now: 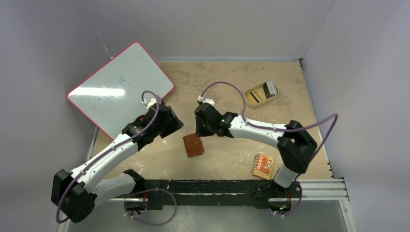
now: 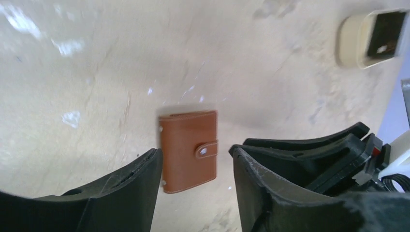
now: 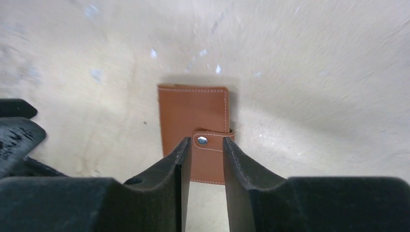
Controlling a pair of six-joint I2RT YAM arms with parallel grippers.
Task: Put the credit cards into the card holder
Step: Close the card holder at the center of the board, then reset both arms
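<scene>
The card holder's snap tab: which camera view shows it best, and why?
The right wrist view: the card holder lies closed, sharp and central, its snap tab plain to see. The left wrist view shows it slightly blurred, tab visible. The top external view shows only a small brown rectangle.

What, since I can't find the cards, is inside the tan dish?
The tan dish holds the black credit cards, one of them showing a small pale patch. How many are stacked there, and whether anything lies beneath them, cannot be seen because it is covered.
</scene>
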